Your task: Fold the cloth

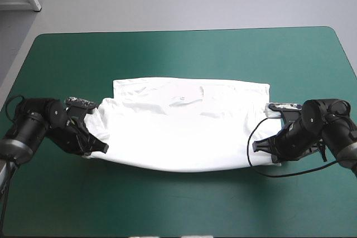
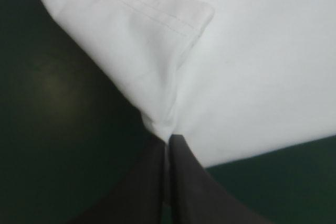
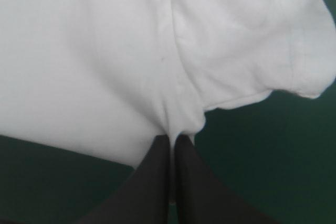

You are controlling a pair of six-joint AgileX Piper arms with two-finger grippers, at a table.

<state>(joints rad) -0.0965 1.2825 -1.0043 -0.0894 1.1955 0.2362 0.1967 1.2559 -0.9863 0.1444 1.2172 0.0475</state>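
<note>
The white T-shirt [image 1: 184,124] lies across the middle of the teal-green table, stretched wide with its near edge sagging between the two arms. My left gripper [image 1: 99,147] is shut on the T-shirt at its near left corner. In the left wrist view the black fingers [image 2: 184,182] meet in a point, pinching a gathered fold of the T-shirt [image 2: 247,61] beside a stitched sleeve hem. My right gripper [image 1: 263,147] is shut on the T-shirt at the near right corner. The right wrist view has the fingers [image 3: 157,177] pressed together on bunched cloth of the T-shirt [image 3: 94,61].
Bare teal-green cover [image 1: 178,210] runs along the near edge in front of the shirt and also behind it toward the far edge [image 1: 184,48]. A loop of cable lies by the right arm.
</note>
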